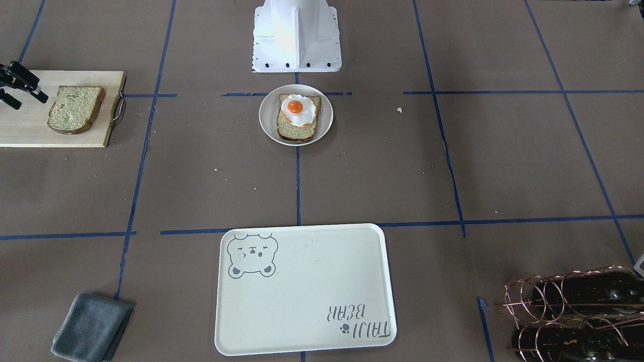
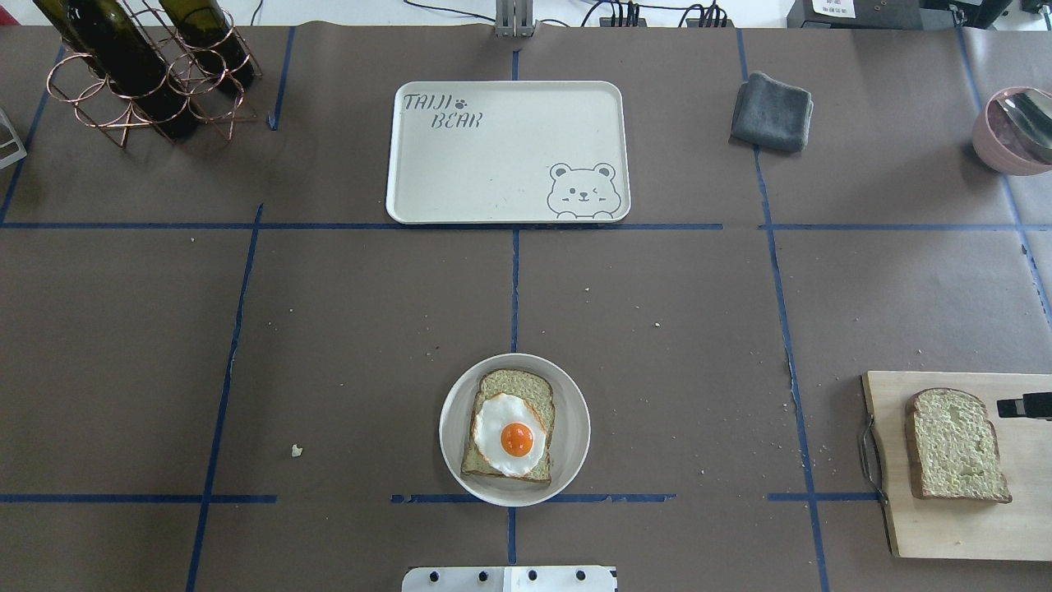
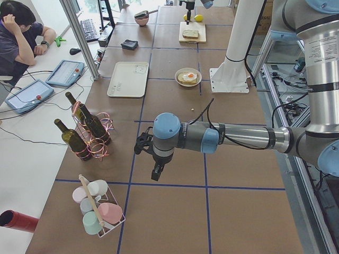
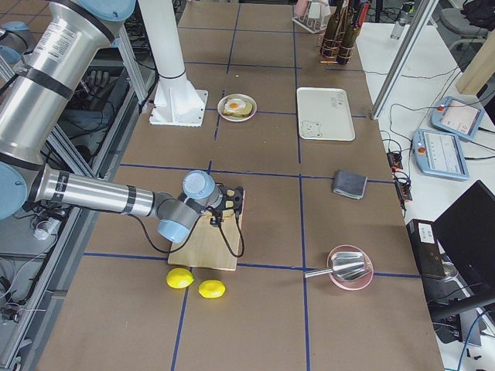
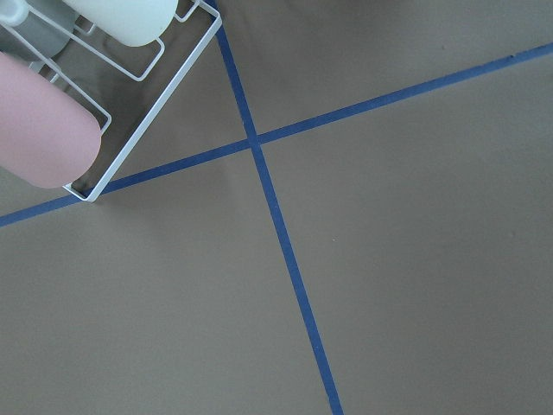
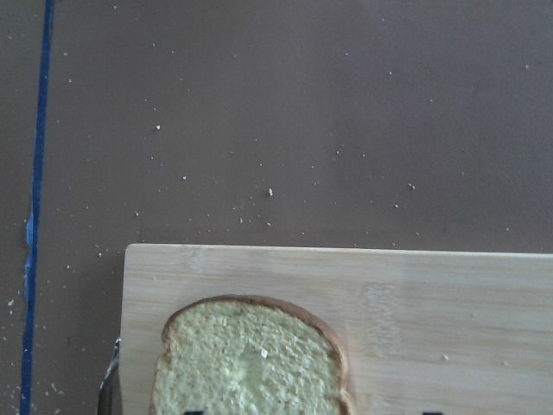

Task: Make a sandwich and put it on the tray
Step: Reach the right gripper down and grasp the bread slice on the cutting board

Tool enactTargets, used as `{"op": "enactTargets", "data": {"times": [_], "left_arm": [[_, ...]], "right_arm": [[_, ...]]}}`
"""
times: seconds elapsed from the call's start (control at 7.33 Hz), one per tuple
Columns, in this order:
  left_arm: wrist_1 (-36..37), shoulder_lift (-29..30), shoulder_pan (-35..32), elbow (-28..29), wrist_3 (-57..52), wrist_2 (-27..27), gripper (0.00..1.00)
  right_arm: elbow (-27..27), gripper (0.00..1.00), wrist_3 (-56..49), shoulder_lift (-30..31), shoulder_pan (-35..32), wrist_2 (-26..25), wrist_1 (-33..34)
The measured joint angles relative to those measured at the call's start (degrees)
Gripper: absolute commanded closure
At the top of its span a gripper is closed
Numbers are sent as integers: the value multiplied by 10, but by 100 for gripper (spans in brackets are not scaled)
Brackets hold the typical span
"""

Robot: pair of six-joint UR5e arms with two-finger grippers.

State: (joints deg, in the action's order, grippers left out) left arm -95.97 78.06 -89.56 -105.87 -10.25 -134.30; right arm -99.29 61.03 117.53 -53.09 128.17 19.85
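Observation:
One bread slice (image 1: 294, 131) with the fried egg (image 1: 297, 109) on top lies on a small round white plate (image 1: 266, 120) in front of the robot base. The second bread slice (image 1: 75, 108) lies on the wooden cutting board (image 1: 30, 133); it also shows in the right wrist view (image 6: 251, 359). My right gripper (image 1: 27, 99) is open and empty, over the board just beside that slice. The cream bear tray (image 1: 302, 286) holds nothing. My left gripper (image 3: 153, 164) hovers far off over bare table; it is open.
A copper rack of wine bottles (image 2: 140, 74) stands beside the tray's far left corner. A folded grey cloth (image 2: 772, 111) lies right of the tray, and a pink bowl with a spoon (image 2: 1015, 131) beyond it. Two lemons (image 4: 197, 284) lie past the board. A cup rack (image 5: 52, 112) is near my left gripper.

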Motion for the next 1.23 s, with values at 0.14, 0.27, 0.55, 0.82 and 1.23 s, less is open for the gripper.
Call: {"op": "enactTargets", "data": {"times": [0.14, 0.27, 0.55, 0.82, 1.23], "left_arm": [[0, 0, 0, 0, 0, 0, 0], [0, 0, 0, 0, 0, 0, 0], [0, 0, 0, 0, 0, 0, 0], [-1, 0, 0, 0, 0, 0, 0], [-1, 0, 0, -1, 0, 0, 0]], "right_arm": [[14, 24, 3, -15, 13, -11, -1], [23, 27, 4, -23, 23, -19, -1], [33, 33, 4, -28, 41, -29, -1], [37, 42, 4, -28, 61, -43, -1], [40, 100, 5, -27, 70, -49, -6]]}}
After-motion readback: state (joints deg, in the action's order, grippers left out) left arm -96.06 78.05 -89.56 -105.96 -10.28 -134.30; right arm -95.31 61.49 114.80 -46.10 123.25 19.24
